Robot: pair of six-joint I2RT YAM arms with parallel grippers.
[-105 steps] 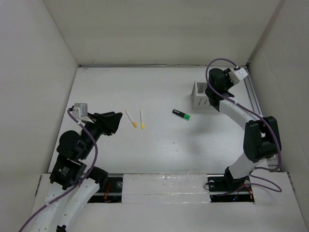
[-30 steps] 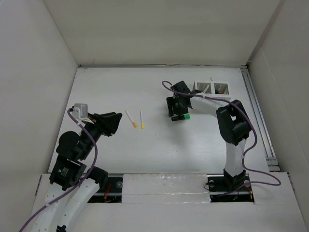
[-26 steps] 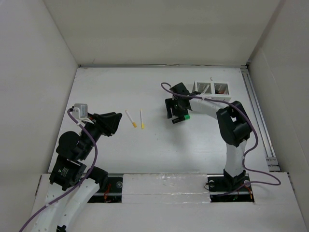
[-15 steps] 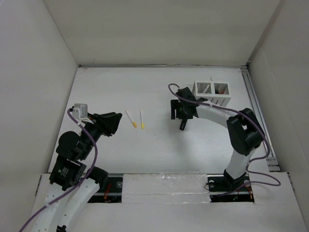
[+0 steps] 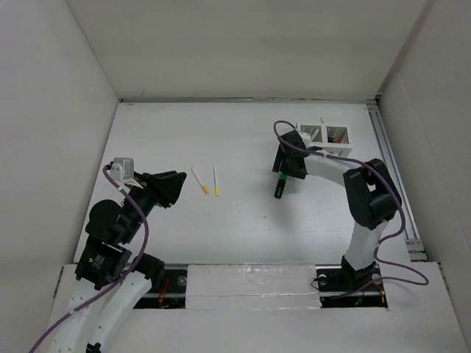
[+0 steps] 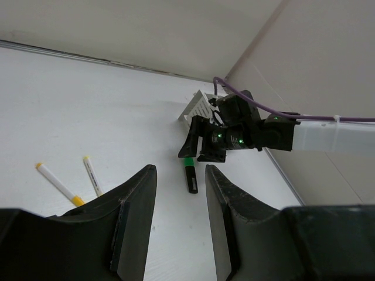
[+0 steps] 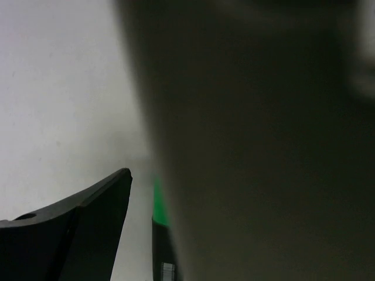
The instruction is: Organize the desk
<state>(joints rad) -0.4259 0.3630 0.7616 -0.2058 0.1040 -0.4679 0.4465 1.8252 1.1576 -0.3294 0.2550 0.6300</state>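
On the white desk [image 5: 221, 132], a black marker with a green cap [image 5: 280, 187] lies lengthwise, green end toward the back. My right gripper [image 5: 288, 166] stands just behind it, open, its fingertips on either side of the green cap [image 7: 157, 205] and low over the desk. From the left wrist the marker [image 6: 190, 175] is seen lying flat, loose below the right gripper [image 6: 202, 145]. My left gripper [image 6: 180, 170] hovers open and empty at the desk's left side [image 5: 165, 187]. Two white pens with yellow caps [image 5: 199, 180] [image 5: 216, 181] lie between the arms.
A small white two-compartment slotted box [image 5: 321, 140] stands at the back right, just behind the right arm. A metal rail [image 5: 390, 169] runs along the desk's right edge. White walls close in the left, back and right sides.
The right gripper came left from the box to the marker, turned it from crosswise to lengthwise, then opened and let it go. The left arm stayed still.
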